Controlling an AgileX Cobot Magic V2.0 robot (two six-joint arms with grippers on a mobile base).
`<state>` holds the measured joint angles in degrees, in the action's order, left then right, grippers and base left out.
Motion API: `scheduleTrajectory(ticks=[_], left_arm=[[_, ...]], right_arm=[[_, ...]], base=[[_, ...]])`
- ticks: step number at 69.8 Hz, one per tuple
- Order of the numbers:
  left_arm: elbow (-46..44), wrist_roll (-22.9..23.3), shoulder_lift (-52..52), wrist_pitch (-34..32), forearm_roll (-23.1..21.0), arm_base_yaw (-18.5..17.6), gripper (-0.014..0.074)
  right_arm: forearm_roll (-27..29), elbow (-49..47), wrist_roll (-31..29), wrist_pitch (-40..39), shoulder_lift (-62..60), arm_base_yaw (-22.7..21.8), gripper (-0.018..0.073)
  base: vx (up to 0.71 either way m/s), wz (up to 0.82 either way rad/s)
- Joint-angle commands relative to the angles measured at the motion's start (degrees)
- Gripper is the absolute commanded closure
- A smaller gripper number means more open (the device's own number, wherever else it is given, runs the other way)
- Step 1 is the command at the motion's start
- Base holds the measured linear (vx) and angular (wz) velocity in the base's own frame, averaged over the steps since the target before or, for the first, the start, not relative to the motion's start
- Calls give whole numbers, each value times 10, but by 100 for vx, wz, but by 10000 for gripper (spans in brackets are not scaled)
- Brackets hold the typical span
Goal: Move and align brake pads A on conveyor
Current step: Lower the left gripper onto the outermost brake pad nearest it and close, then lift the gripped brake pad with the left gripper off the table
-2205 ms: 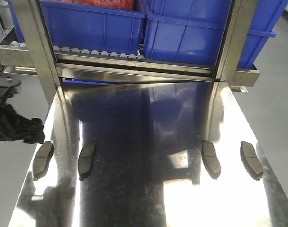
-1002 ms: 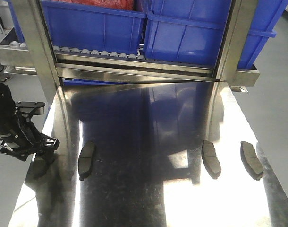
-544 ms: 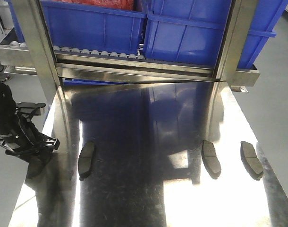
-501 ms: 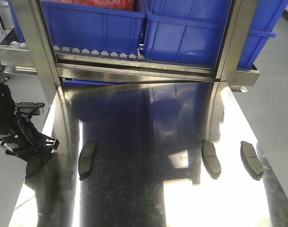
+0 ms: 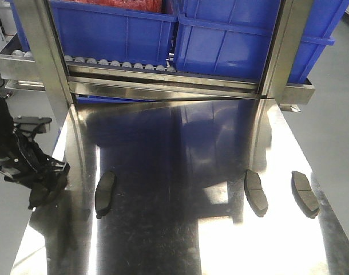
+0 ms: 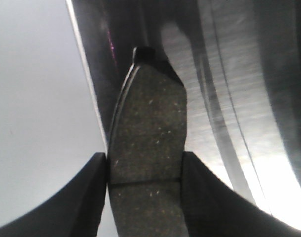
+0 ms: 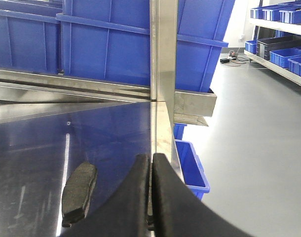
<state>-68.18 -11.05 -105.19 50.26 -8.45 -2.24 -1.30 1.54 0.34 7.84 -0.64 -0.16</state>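
Shiny steel tabletop [image 5: 174, 240] in front of the blue bins [image 5: 111, 28] carries three brake pads A in a row: one left of centre [image 5: 104, 193], two at right [image 5: 256, 192] [image 5: 305, 193]. Your left gripper [image 6: 145, 168], at the table's left edge, clamps the fourth pad [image 6: 148, 128]. Your right gripper [image 7: 151, 192] has its fingers pressed together on nothing.

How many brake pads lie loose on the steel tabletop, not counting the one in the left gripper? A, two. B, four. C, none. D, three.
D: the front view shows the near-left pad, the centre-right pad and the far-right pad lying loose on the tabletop, while the left gripper clamps the held pad.
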Motion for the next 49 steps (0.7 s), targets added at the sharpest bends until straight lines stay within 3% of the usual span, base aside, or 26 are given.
scheduleTrajectory(ticks=[1, 28, 49], left_arm=[[-13, -1, 58, -19, -8, -2, 492], [-2, -20, 158, -35, -8, -2, 492], [152, -35, 358, -126, -8, -2, 492]], right_arm=[[-1, 12, 0, -41, -7, -4, 563], [-1, 12, 0, -41, -7, -4, 563], [-1, 12, 0, -41, -7, -4, 563]], base=[[0, 0], [0, 0], [0, 0]])
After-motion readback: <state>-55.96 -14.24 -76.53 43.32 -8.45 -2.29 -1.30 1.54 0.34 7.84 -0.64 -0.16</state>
